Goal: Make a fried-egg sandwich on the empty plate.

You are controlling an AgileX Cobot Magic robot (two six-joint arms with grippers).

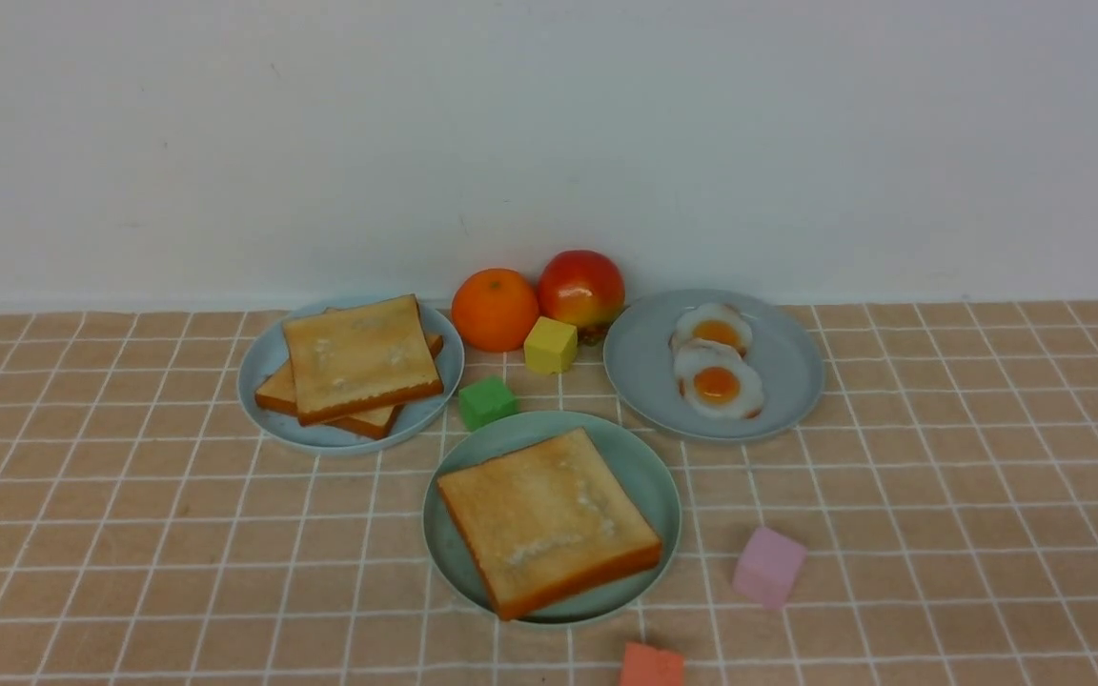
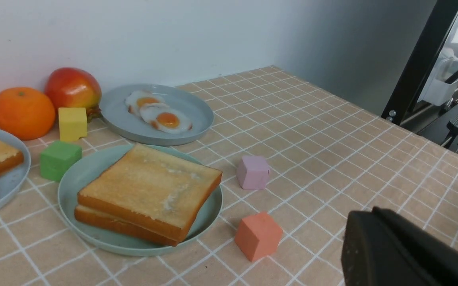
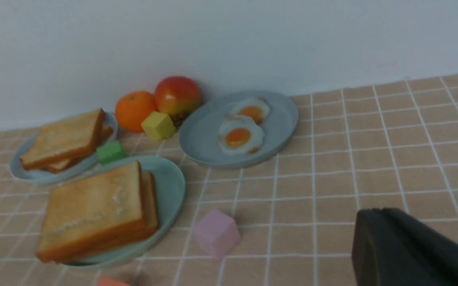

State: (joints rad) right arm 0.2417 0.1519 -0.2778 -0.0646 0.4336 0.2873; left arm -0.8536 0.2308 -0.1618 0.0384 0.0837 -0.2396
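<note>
The mint-green plate (image 1: pixel 649 467) sits at the front middle and holds a stack of two golden toast slices (image 1: pixel 547 519). Both slices show in the left wrist view (image 2: pixel 149 190) and the right wrist view (image 3: pixel 94 208). No egg shows between them. Two fried eggs (image 1: pixel 716 367) lie on the blue-grey plate (image 1: pixel 787 367) at the back right. More toast slices (image 1: pixel 358 357) are piled on the blue-grey plate (image 1: pixel 258 381) at the back left. Neither gripper shows in the front view. My left gripper (image 2: pixel 366 212) and right gripper (image 3: pixel 376 210) are shut, empty and held back from the plates.
An orange (image 1: pixel 495 310), a red apple (image 1: pixel 580 288), a yellow cube (image 1: pixel 550 345) and a green cube (image 1: pixel 487 401) stand between the plates. A pink cube (image 1: pixel 769 566) and an orange-red cube (image 1: pixel 651 665) lie at the front right. The wall runs close behind.
</note>
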